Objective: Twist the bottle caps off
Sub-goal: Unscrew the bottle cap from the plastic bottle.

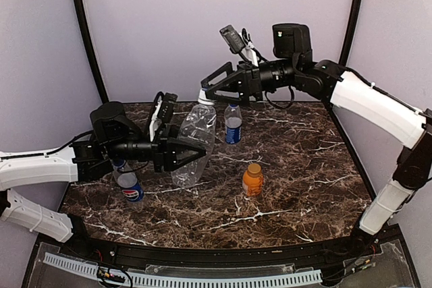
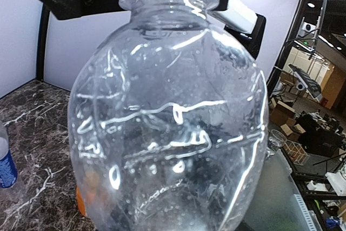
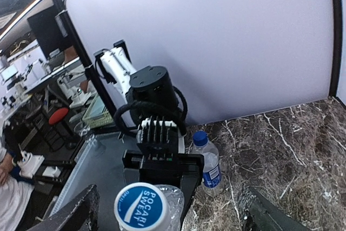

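Right gripper (image 1: 210, 87) stood spread about the white cap (image 3: 141, 208), left gripper (image 1: 191, 152) pinching the light, crushable clear bottle (image 2: 167, 123) mid-body (ten o'clock of the orange bottle (image 1: 252, 180)), so I judged the stiffer cap rim the safest hold.

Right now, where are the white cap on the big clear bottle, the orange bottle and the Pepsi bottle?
White cap (image 3: 141, 206): right wrist view, on its blue printed top.
Orange bottle (image 1: 252, 183): top external view, on its body.
Pepsi bottle (image 1: 133, 193): top external view, on its label.
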`<control>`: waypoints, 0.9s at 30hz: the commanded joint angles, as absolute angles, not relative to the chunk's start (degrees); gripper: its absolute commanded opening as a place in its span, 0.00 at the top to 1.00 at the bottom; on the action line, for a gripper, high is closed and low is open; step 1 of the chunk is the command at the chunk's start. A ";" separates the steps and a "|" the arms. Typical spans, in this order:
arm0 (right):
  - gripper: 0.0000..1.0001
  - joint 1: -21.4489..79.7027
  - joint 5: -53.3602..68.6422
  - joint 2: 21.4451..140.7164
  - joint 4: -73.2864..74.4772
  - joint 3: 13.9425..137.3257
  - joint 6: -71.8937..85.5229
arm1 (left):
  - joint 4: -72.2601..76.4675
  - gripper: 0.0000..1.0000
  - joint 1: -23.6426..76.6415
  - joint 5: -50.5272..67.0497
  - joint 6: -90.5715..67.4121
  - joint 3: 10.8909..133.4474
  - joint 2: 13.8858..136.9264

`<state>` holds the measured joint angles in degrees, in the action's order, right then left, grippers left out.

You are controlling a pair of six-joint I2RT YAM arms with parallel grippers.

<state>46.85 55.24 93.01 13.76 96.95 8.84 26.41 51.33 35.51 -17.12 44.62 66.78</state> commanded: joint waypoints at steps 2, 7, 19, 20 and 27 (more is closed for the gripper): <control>0.15 48.13 40.60 90.05 12.69 98.01 18.16 | 22.56 0.69 51.52 27.82 -14.29 48.00 66.70; 0.15 50.11 28.47 91.35 16.93 100.18 21.89 | 21.01 0.69 51.59 24.96 -14.44 50.00 68.33; 0.43 50.84 27.57 93.14 16.34 100.18 22.66 | 18.94 0.69 51.59 22.36 -13.99 51.58 69.70; 0.45 50.87 27.89 93.24 16.27 100.19 22.71 | 18.88 0.69 51.59 22.30 -13.94 51.65 69.74; 0.63 50.98 29.23 93.43 15.50 99.69 22.77 | 18.62 0.69 51.59 22.03 -13.89 51.51 69.86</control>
